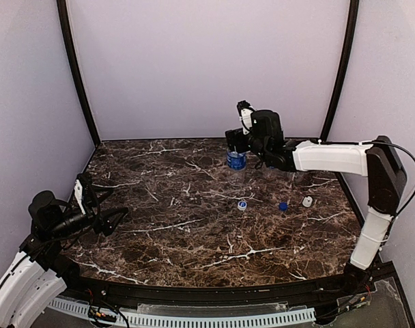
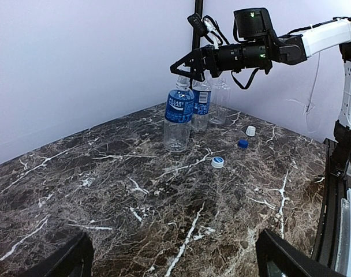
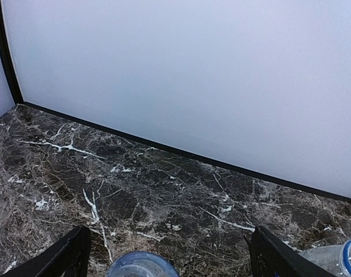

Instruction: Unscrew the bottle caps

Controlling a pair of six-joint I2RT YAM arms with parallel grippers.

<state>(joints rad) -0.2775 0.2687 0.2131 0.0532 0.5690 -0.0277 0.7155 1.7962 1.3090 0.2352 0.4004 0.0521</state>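
Three clear bottles stand together at the back right. The blue-labelled bottle (image 2: 178, 118) is in front, the Pepsi bottle (image 2: 201, 107) behind it and the plain bottle (image 2: 220, 104) to their right. Three caps lie loose on the table: a white cap with a blue top (image 2: 218, 162), a blue cap (image 2: 243, 143) and a white cap (image 2: 250, 130). My right gripper (image 2: 184, 68) is open just above the blue-labelled bottle (image 1: 236, 160); its open mouth (image 3: 142, 266) shows between the fingers (image 3: 66, 254). My left gripper (image 1: 119, 219) is open and empty at the near left.
The dark marble table (image 1: 180, 225) is walled by pale panels at the back and sides. The caps (image 1: 242, 204) lie in a row in front of the bottles. A black rail (image 1: 214, 294) runs along the near edge.
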